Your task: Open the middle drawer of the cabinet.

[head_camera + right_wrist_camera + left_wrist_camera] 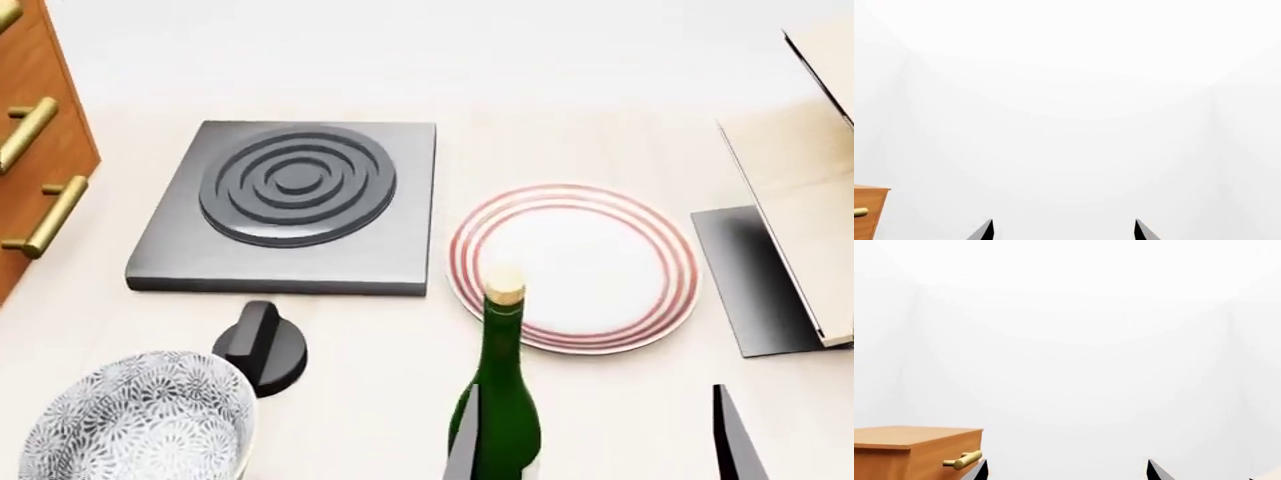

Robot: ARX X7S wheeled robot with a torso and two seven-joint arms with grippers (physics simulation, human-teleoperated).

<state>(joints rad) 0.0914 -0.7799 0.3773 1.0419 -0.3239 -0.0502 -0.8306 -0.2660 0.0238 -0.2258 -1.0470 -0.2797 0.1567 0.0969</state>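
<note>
Head view: the cabinet [34, 120] stands at the far left edge of the scene, its stacked fronts carrying brass bar handles, of which the middle drawer's handle [27, 133] lies with its long axis running along the front. The right gripper [601, 440] shows two dark tips spread wide beside a green bottle [501, 400], well apart from the cabinet. In the left wrist view the left gripper [1066, 471], likewise spread wide and holding nothing, has a cabinet corner close by (so the left arm is judged the nearer), and the handle lies off to the robot's left.
</note>
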